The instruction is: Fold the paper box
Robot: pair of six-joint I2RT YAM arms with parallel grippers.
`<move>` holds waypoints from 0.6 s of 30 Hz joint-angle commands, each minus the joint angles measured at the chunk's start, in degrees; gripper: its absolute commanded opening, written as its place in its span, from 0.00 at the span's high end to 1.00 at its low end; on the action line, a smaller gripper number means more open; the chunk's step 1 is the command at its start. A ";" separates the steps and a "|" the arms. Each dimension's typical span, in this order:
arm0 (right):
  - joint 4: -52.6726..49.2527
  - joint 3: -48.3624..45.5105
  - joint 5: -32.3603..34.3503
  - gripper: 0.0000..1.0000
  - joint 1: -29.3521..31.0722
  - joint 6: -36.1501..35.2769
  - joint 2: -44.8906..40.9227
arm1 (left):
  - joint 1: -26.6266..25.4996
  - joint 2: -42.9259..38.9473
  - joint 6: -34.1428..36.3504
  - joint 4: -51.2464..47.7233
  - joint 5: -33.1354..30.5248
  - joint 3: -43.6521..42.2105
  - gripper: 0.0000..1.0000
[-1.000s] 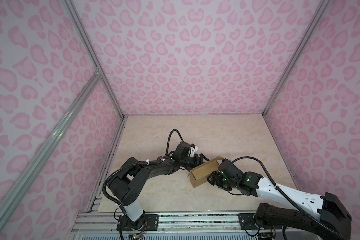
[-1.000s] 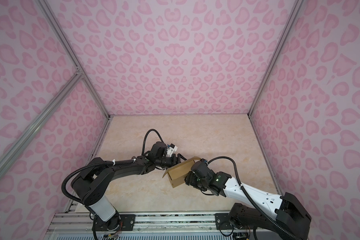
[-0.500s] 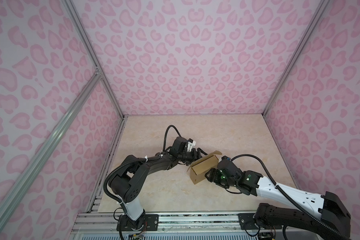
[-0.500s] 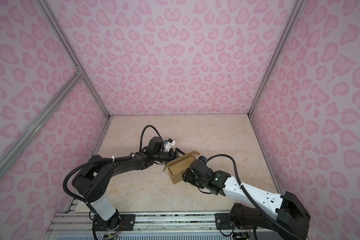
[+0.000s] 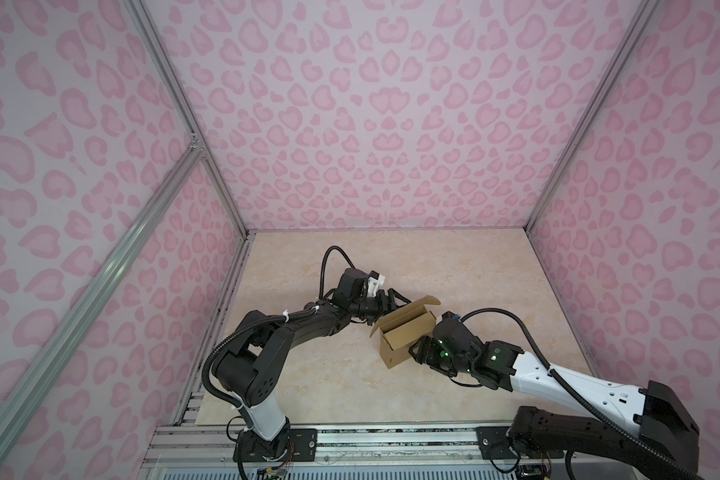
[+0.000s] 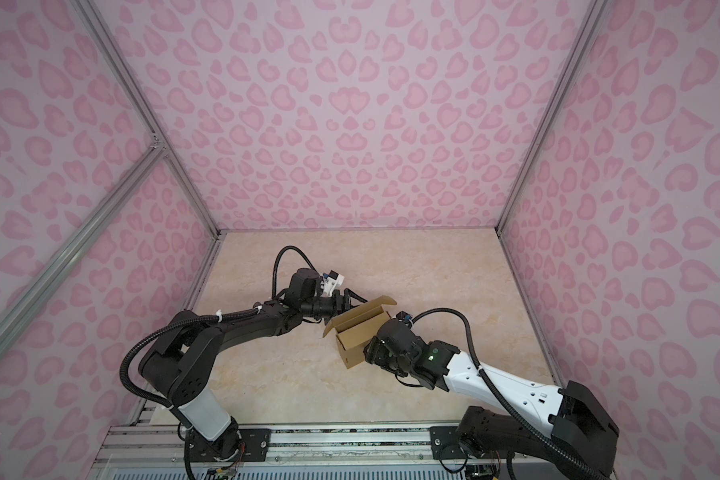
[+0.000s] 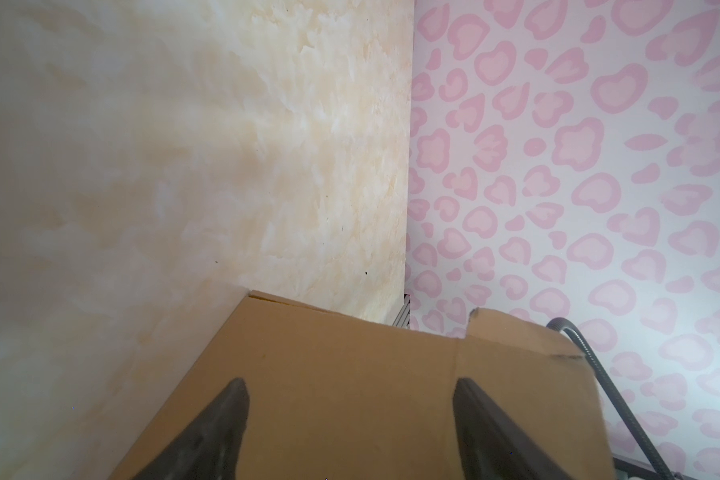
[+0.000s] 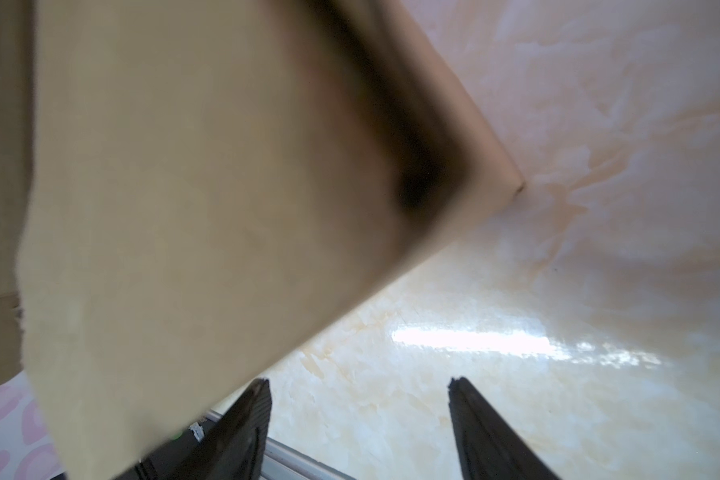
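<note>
**Hidden or unclear.** Floor of the one plain brown kraft cardboard paper box (image 5: 400,347) (image 6: 352,345) screened by its own upright walls in both top views. In the right wrist view, box (image 8: 204,208) blurred, very close to the lens and cut off at the frame edge. Tips of the black two-fingered left gripper (image 5: 398,300) (image 6: 352,300) (image 7: 348,380) partly behind the box's far wall in both top views; contact with the cardboard not discernible. Its dark fingers (image 7: 208,428) cut off by the frame edge in the left wrist view.

**State.** Box open-topped, resting near the centre of the beige marbled tabletop (image 5: 329,374), one flap raised at its 1 o'clock corner. Left gripper at the box's 11 o'clock side, jaws spread wide before a cardboard panel (image 7: 350,332), nothing clamped. Black right gripper (image 5: 416,352) (image 6: 368,353) (image 8: 358,380) at the box's 4 o'clock corner, jaws likewise apart, bare tabletop between them, nothing held.

**Change against one second earlier.** Box and left gripper shifted slightly towards 12 o'clock. Right gripper close behind, at the same corner. Both jaw spreads unchanged.

**Count.** One box; two arms; two grippers, two fingers each; three pink blotch-patterned walls (image 5: 371,124).
</note>
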 commanded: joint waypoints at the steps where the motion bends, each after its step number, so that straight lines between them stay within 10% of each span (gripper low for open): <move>1: 3.10 0.64 0.52 0.30 0.13 0.26 1.39 | -0.46 -0.06 -0.02 1.53 0.78 0.63 0.20; 18: 6.23 5.30 2.65 0.30 1.65 0.25 6.50 | -4.02 -0.23 -1.51 5.31 0.78 -3.40 0.20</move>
